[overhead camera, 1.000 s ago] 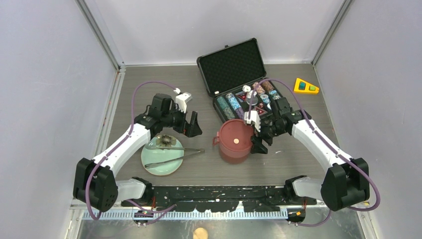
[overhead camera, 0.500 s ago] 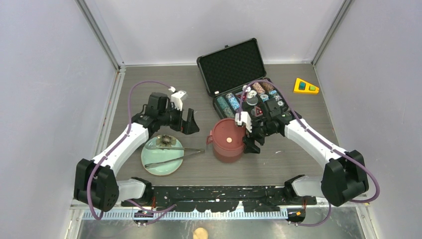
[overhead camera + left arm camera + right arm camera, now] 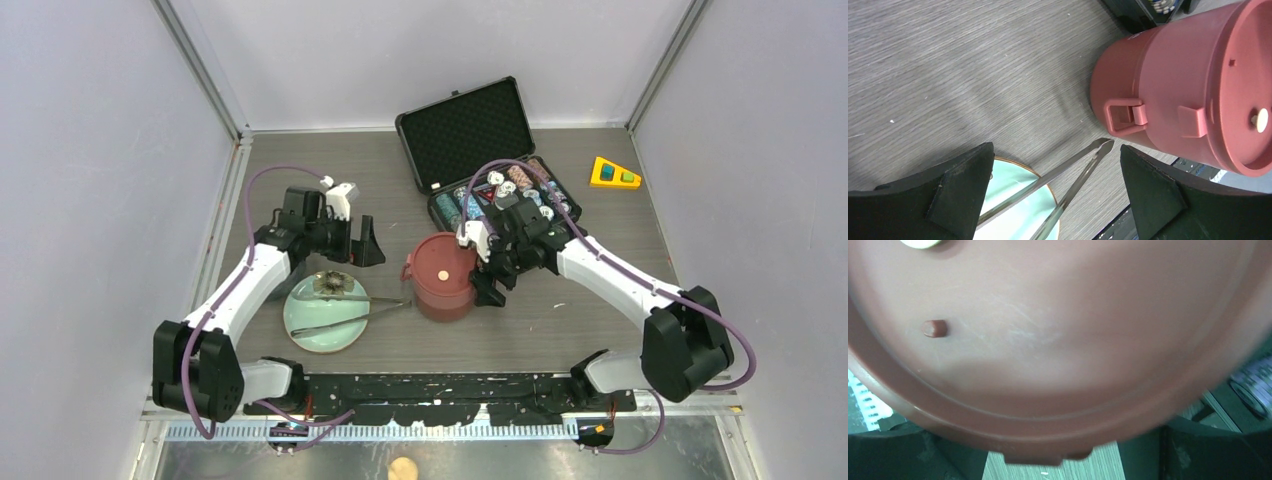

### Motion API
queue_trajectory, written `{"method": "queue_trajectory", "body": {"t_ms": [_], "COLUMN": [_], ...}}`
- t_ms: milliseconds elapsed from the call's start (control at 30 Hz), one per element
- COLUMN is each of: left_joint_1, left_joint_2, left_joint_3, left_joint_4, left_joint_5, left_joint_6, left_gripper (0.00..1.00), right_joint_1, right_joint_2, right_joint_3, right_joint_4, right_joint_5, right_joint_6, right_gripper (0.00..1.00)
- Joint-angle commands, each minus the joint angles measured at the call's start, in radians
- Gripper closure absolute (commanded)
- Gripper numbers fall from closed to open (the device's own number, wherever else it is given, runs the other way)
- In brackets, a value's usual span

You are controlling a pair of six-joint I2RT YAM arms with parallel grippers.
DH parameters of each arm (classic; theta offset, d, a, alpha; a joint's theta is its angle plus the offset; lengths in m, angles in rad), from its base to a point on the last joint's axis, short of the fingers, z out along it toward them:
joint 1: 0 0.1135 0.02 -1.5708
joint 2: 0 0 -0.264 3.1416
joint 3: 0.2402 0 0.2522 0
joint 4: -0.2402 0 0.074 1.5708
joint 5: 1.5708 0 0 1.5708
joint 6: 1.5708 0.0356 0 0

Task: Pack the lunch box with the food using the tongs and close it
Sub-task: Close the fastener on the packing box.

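Note:
The maroon-red lunch box (image 3: 438, 290) stands shut on the table, with a pale button at the middle of its lid. My right gripper (image 3: 478, 268) straddles its right flank with jaws wide apart. In the right wrist view the lunch box (image 3: 1058, 340) fills the frame, and the right gripper (image 3: 1075, 460) shows only its dark fingers (image 3: 908, 455) in the lower corners. The silver tongs (image 3: 352, 310) lie across the pale green plate (image 3: 305, 325); the end where the arms meet points at the box. One dark frilly piece of food (image 3: 330, 283) sits on the plate. My left gripper (image 3: 358, 245) hovers open and empty beyond the plate, with the tongs (image 3: 1068, 175) below.
An open black case (image 3: 465, 130) of poker chips (image 3: 500, 195) stands just behind the lunch box and my right arm. A yellow wedge toy (image 3: 613, 173) lies at the back right. Grey walls close in both sides.
My right gripper has moved left, and the lunch box has slid with it toward the plate and tongs. My left gripper has drawn back to the left.

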Motion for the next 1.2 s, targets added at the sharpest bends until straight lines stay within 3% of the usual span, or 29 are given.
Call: {"method": "queue_trajectory", "body": {"t_ms": [0, 233, 533, 767, 1167], "left_joint_1": [0.0, 0.0, 0.0, -0.045, -0.098], "left_joint_2": [0.013, 0.064, 0.107, 0.13, 0.191], "left_joint_3": [0.019, 0.012, 0.021, 0.02, 0.045], "left_joint_4": [-0.035, 0.0, 0.032, 0.008, -0.003], "left_joint_5": [-0.052, -0.007, 0.005, -0.021, -0.043], "left_joint_6": [0.01, -0.021, -0.056, -0.024, 0.001], "left_gripper": [0.0, 0.02, 0.05, 0.11, 0.13], "right_joint_1": [-0.029, -0.08, -0.139, -0.154, -0.042], "right_joint_2": [-0.074, -0.245, -0.209, -0.197, -0.131], "right_joint_3": [0.067, 0.073, 0.183, 0.069, 0.06], "right_joint_4": [0.017, -0.169, -0.186, -0.119, -0.121], "right_joint_5": [0.128, 0.26, 0.28, 0.337, 0.466], "right_joint_6": [0.153, 0.23, 0.752, 0.858, 0.86], "right_gripper": [0.15, 0.09, 0.06, 0.06, 0.06]}}
